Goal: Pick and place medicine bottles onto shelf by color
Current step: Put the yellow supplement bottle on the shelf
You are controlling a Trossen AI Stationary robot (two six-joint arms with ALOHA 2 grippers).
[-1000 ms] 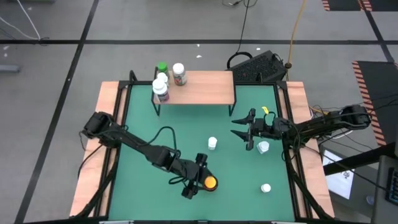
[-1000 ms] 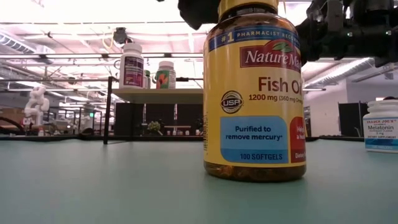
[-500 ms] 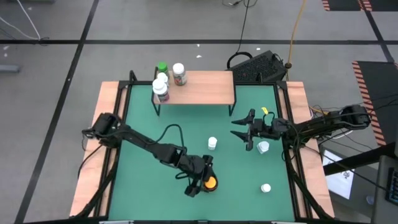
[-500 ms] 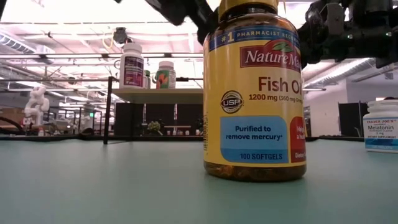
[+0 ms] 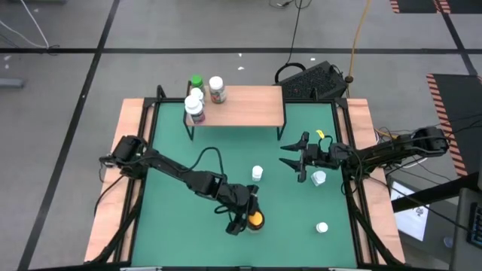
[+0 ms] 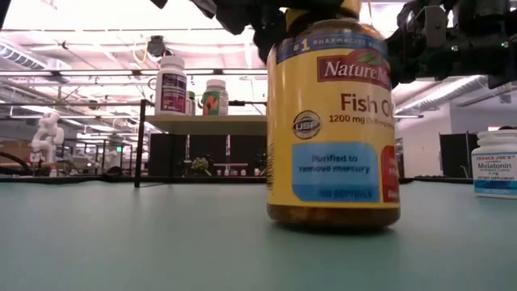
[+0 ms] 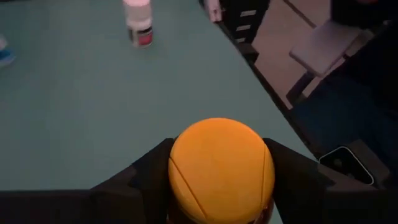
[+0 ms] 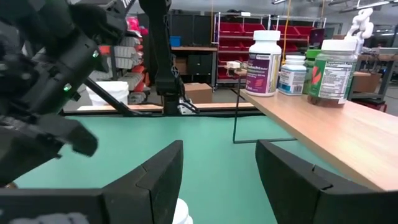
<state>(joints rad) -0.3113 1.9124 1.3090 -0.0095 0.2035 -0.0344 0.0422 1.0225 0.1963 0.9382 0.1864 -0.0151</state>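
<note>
An amber bottle with a yellow cap (image 5: 256, 220) stands near the table's front middle, and it looms large in the low view (image 6: 333, 137). My left gripper (image 5: 246, 219) is shut on its cap. The wooden shelf (image 5: 248, 107) stands at the far edge with four bottles on its left end, one of them green-capped (image 5: 196, 80). Three white bottles (image 5: 257, 173) (image 5: 319, 178) (image 5: 322, 226) stand on the green mat. My right gripper (image 5: 296, 160) hovers open at the right, above the mat, with nothing between its fingers (image 8: 217, 180). My left gripper pinches the bottle's yellow cap (image 7: 221, 165) between its two fingers (image 7: 149, 177), one on each side of the cap. The fingers come from the table's left, slanting down. The bottle stays upright; whether its base (image 6: 333, 220) still rests on the mat, I cannot tell.
Light-wood strips (image 5: 132, 150) border the mat on the left and right. The shelf's right half (image 5: 263, 102) is bare wood. A white bottle (image 5: 319, 178) stands just beside my right gripper. A dark keyboard-like object (image 5: 316, 79) lies behind the table.
My left gripper has moved toward the table's right edge onto the amber bottle and dipped a little. Its fingers have closed on the yellow cap. In the low view the bottle has shifted slightly and shows blurred.
</note>
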